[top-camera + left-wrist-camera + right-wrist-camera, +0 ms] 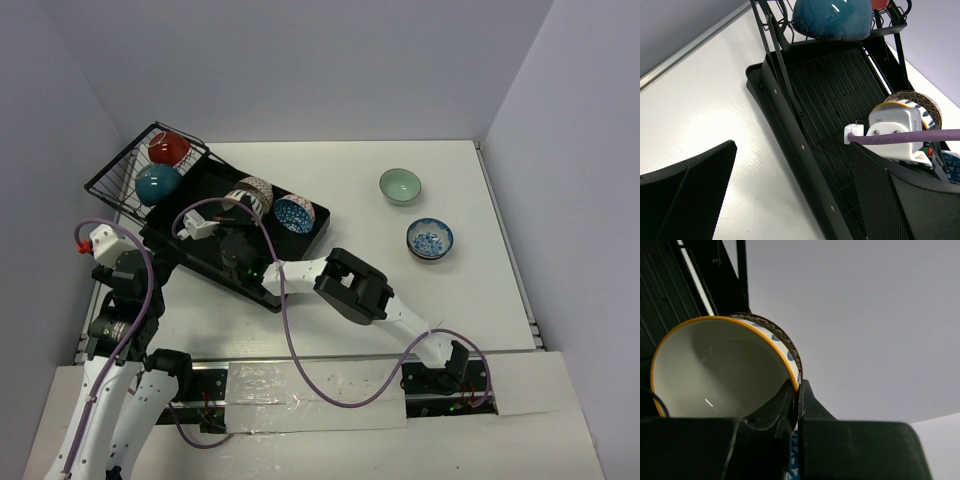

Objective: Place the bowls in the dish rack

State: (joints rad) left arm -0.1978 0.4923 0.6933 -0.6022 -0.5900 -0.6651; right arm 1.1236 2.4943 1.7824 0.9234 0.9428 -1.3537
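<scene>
The black dish rack [205,262] lies at the left; its wire basket [110,185] holds a red bowl [169,148] and a teal bowl [158,184]. A lattice-patterned bowl [257,188] and a blue-and-white speckled bowl [294,213] stand in the tray. My right gripper [797,385] is shut on the orange rim of a cream bowl [715,370], held on edge over the tray against the lattice bowl. My left gripper [792,145] is open and empty above the rack's left long edge [805,150]. A mint green bowl [400,185] and another blue-speckled bowl [430,238] sit on the table at the right.
The right arm [350,283] stretches across the table's middle to the rack. Its white wrist housing with a purple cable [892,131] is close to my left gripper's right finger [875,200]. Grey walls enclose the table on three sides.
</scene>
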